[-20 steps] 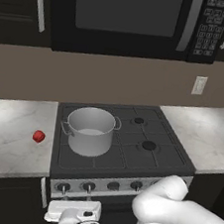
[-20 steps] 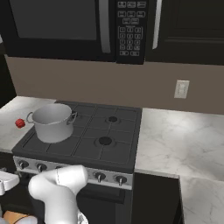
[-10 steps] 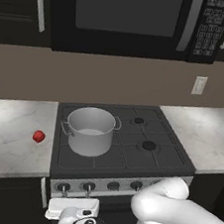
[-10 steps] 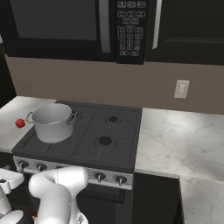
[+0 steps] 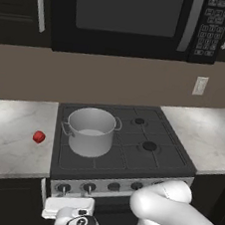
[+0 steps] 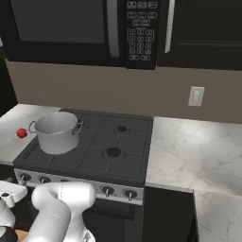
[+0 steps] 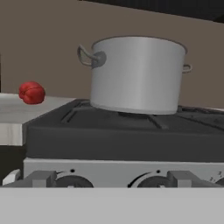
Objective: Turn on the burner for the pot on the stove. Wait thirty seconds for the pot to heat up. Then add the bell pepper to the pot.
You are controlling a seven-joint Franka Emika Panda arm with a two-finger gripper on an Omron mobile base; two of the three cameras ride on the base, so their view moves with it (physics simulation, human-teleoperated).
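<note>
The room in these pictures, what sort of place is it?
A home-style kitchen, computer-rendered by the look of it. A black gas stove with a row of knobs carries a metal pot, a microwave hangs above it, and marble-look counters run along either side.

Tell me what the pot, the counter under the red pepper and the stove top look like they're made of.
The pot looks like brushed metal, likely steel: even silver-grey with a soft sheen. The counter looks like polished marble or an imitation: white with faint grey veining. The stove top seems black enamel or glass with matte, cast-iron-like grates; the front strip looks metallic.
</note>
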